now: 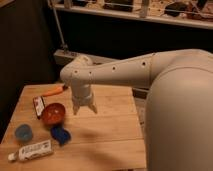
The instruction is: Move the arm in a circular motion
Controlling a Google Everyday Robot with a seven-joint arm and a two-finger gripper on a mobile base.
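The large off-white arm (pixel 150 75) reaches in from the right, its thick tube segment crossing leftward over the wooden table (pixel 110 137). It bends down at a rounded wrist and ends in a short pronged gripper (pixel 84 109) pointing down above the table's middle. The gripper hangs just right of an orange bowl (pixel 53 114) and holds nothing.
On the table's left lie an orange-handled tool (pixel 54 91), a dark packet (pixel 38 106), a blue cup (pixel 23 133), a blue object (pixel 60 134) and a white tube (pixel 31 151). A dark wall and a metal rail (pixel 130 15) stand behind the table.
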